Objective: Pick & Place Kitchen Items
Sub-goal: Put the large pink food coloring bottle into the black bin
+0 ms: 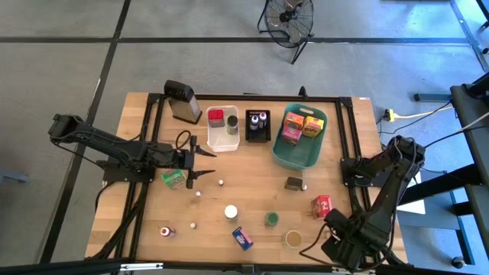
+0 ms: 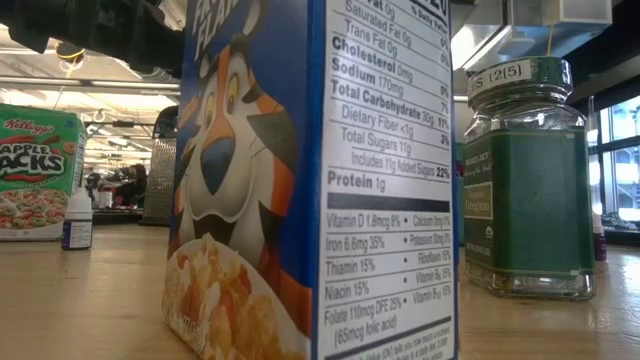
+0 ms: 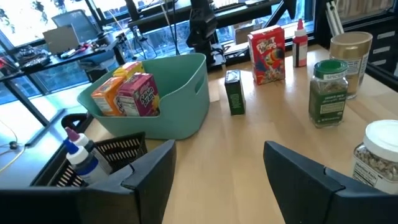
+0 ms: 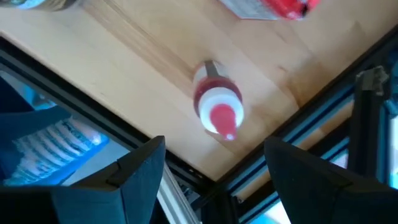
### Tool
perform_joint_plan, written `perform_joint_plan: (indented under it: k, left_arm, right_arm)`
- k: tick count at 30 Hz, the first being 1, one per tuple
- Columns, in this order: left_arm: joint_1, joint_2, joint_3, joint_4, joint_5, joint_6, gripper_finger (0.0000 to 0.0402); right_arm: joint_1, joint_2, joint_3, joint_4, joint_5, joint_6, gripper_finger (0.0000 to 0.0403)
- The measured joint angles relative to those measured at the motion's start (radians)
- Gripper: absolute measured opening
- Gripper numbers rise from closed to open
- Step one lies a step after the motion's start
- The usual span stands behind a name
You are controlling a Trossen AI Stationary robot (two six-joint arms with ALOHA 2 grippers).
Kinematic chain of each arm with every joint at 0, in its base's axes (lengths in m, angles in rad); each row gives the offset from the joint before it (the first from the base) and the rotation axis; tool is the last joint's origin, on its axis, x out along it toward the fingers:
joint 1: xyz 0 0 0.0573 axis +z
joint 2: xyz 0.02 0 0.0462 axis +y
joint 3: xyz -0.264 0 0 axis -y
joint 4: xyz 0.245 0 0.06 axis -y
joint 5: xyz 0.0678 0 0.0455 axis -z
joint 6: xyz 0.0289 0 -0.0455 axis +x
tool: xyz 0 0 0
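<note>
High view: left gripper (image 1: pixel 200 163) hangs left of centre with jaws apart and empty, a green box (image 1: pixel 175 179) just below it. Right gripper (image 1: pixel 327 248) sits at the lower right edge, jaws also apart, holding nothing. Some items already lie in the teal basket (image 1: pixel 282 155), white bin (image 1: pixel 222 140) and black tray (image 1: pixel 257 137); the rest are scattered across the lower table (image 1: pixel 137 114): a blue box (image 1: pixel 242 237), green jar (image 1: pixel 271 219), red box (image 1: pixel 321 205), red-capped bottle (image 1: pixel 166 231). Likely trouble: descending fingers could tip a tall bottle or jar, or nudge small bottles off the front edge
</note>
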Motion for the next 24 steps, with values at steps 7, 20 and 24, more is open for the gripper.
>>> perform_joint_plan:
  k: [7,20,24]
  left_arm:
    - [0.0,0.0,0.0,0.003,0.0,0.054,0.0237]
    - [0.0,0.0,0.0,0.026,0.0,0.06,0.0237]
    - [0.0,0.0,0.0,0.026,0.0,0.053,0.0237]
  right_arm:
    - [0.0,0.0,-0.059,0.047,0.006,-0.011,0.0277]
    - [0.004,0.0,-0.16,0.127,0.009,-0.03,0.0277]
    - [0.004,0.0,-0.196,0.191,0.009,-0.042,0.0277]
